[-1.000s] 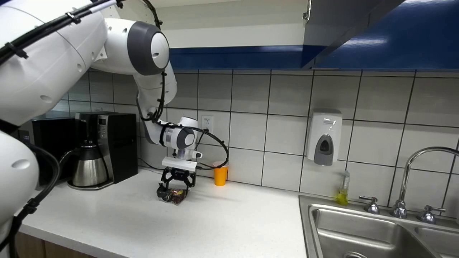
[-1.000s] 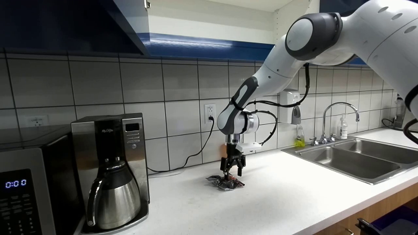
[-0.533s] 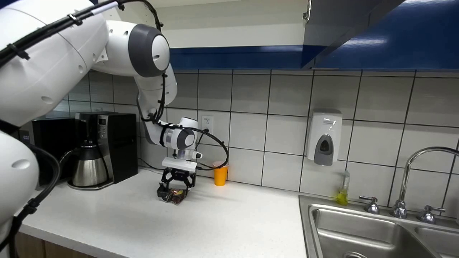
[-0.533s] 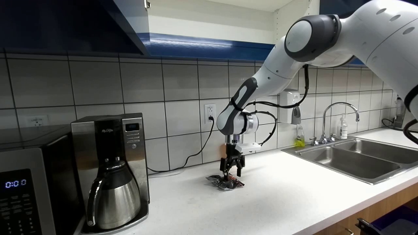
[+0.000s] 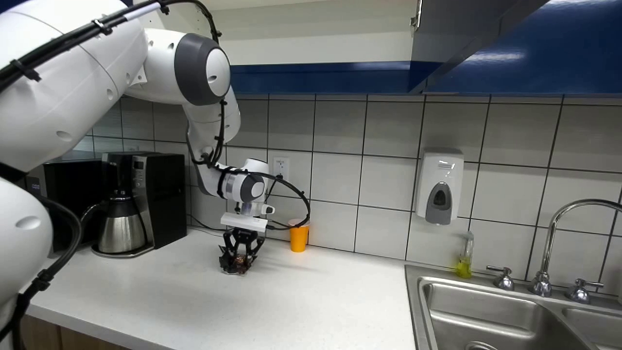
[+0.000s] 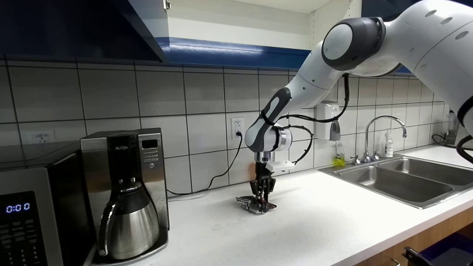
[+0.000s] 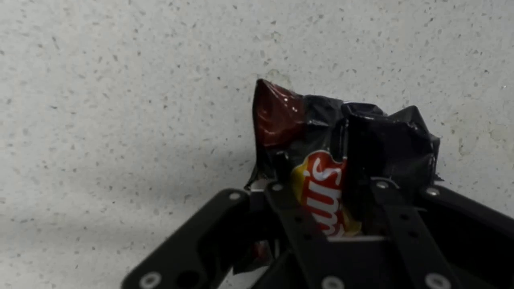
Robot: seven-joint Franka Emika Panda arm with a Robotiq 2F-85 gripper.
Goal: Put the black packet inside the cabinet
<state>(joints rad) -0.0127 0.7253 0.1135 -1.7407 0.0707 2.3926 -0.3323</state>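
The black packet (image 6: 244,202) lies crumpled on the white counter, and its red-and-yellow logo shows in the wrist view. Pointing straight down, my gripper (image 5: 238,263) has drawn its fingers in on the packet from both sides, and the foil bunches up between them. The fingertips are partly hidden by the foil and the linkage in the wrist view, where the packet (image 7: 321,128) sticks out beyond the gripper (image 7: 329,190). Overhead, the cabinet (image 6: 236,51) shows its blue lower edge and pale interior in both exterior views, with its front open.
An orange cup (image 5: 298,238) stands by the wall behind the gripper. A coffee machine (image 6: 149,184) and a microwave (image 6: 55,207) occupy one end of the counter; the steel sink (image 6: 417,199) is at the other. A glossy cabinet front (image 5: 534,68) hangs beside the opening.
The fingers have closed inward from wide apart during the last half second. The packet has been squeezed narrower between them. The arm has hardly moved.
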